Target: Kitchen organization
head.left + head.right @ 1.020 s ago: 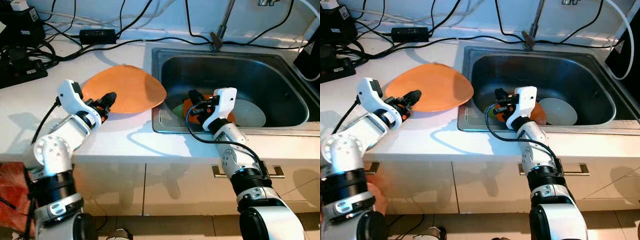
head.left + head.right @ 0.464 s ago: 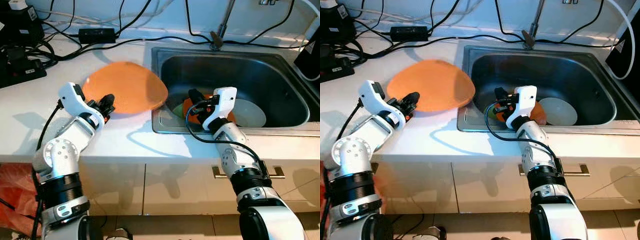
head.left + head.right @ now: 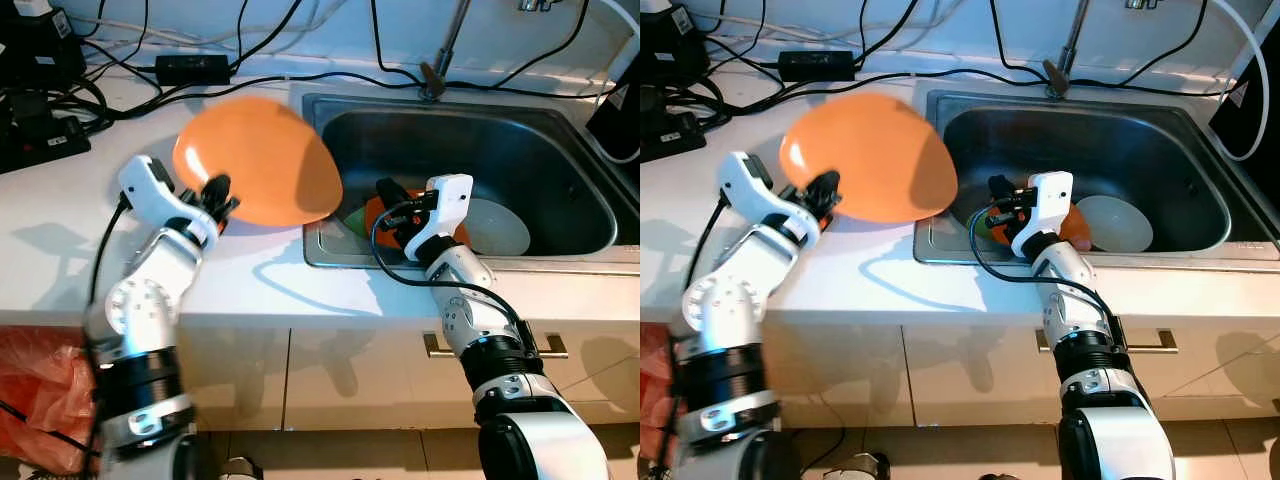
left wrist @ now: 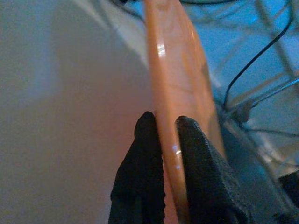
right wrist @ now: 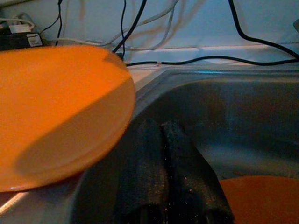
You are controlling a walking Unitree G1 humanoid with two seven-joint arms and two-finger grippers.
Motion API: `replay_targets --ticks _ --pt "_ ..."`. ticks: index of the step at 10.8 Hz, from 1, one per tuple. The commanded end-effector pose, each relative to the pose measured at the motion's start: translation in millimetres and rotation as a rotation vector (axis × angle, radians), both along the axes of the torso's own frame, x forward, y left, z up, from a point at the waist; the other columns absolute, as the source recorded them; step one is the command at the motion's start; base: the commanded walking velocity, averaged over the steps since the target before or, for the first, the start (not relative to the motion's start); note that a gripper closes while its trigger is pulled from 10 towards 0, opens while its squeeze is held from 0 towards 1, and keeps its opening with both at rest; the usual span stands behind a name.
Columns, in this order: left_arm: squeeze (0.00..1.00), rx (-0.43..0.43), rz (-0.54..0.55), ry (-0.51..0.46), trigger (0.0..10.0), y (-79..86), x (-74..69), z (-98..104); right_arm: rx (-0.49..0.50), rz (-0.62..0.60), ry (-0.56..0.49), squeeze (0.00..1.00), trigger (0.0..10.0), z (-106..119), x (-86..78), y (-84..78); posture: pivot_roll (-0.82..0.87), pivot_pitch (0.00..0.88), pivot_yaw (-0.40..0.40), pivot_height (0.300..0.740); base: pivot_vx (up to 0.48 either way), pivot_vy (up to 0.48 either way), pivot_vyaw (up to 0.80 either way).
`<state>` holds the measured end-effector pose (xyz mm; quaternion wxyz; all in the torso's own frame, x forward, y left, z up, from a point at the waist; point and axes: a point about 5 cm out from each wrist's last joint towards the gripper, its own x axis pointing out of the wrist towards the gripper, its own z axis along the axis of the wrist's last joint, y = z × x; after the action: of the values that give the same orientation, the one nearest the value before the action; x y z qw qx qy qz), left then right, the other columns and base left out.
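The white countertop [image 3: 250,270] spans the left and lower middle of the left eye view, with the stainless steel sink [image 3: 560,150] set into it across the upper right. The large orange plate [image 3: 265,160] sits in the upper centre-left of the frame, raised off the counter and tilted, its right edge reaching over the sink's left rim. The left gripper [image 3: 218,198], at centre-left, pinches the plate's near rim; in the left wrist view the two black fingers [image 4: 140,186] are seen clamped on either side of the plate's thin edge. The right gripper [image 3: 388,192] is just inside the sink's left part, centre of the frame, its fingers pressed together with nothing between them, as the right wrist view confirms. In the sink basin, a white plate [image 3: 500,228] lies flat at centre-right, an orange dish [image 3: 378,212] lies beside it under the right gripper, and a green item [image 3: 357,218] shows at the dish's left edge; whether these touch cannot be determined. A black power adapter [image 3: 195,70] and several black cables [image 3: 300,75] lie along the upper edge of the frame, behind the plate and sink.
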<state>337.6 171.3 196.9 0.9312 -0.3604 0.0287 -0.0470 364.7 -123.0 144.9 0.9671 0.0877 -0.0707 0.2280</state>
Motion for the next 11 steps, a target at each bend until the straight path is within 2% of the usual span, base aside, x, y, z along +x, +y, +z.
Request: replay_targets --ticks 1,2,6,7,9,10,11 --pt "0.0 -0.013 0.007 -0.07 0.0 -5.8 1.8 12 -0.011 -0.003 0.075 0.0 10.0 -15 -2.0 -2.7 0.1 0.084 -0.061 0.74 0.0 0.0 0.0" --pt "0.0 -0.081 0.037 -0.183 0.0 -9.6 0.9 26 -0.01 -0.01 0.071 0.0 10.0 -13 -1.0 -4.4 0.1 0.084 -0.063 0.74 0.0 0.0 0.0" --pt "0.0 -0.187 0.02 -0.285 0.0 -27.6 0.3 37 0.008 -0.022 0.065 0.0 10.0 -11 -0.2 -6.5 0.1 0.081 -0.067 0.74 0.0 0.0 0.0" --pt "0.0 -0.204 -0.037 -0.312 10.0 -43.1 1.0 41 0.022 -0.024 0.064 0.0 10.0 -10 0.3 -7.4 0.1 0.084 -0.068 0.74 0.0 0.0 0.0" --pt "0.0 -0.238 -0.083 -0.336 10.0 -62.3 1.6 44 0.028 -0.017 0.06 0.0 10.0 -9 -0.1 -6.4 0.09 0.086 -0.07 0.74 0.0 0.0 0.0" --pt "0.0 -0.242 -0.099 -0.352 10.0 -67.2 1.5 46 0.051 -0.007 0.065 1.0 10.0 -9 -0.2 -5.9 0.09 0.087 -0.07 0.74 0.0 0.0 0.0" --pt "0.0 -0.232 -0.108 -0.364 10.0 -69.9 1.7 48 0.069 0.0 0.066 1.0 10.0 -8 -0.1 -5.5 0.09 0.087 -0.07 0.74 0.0 0.0 0.0"
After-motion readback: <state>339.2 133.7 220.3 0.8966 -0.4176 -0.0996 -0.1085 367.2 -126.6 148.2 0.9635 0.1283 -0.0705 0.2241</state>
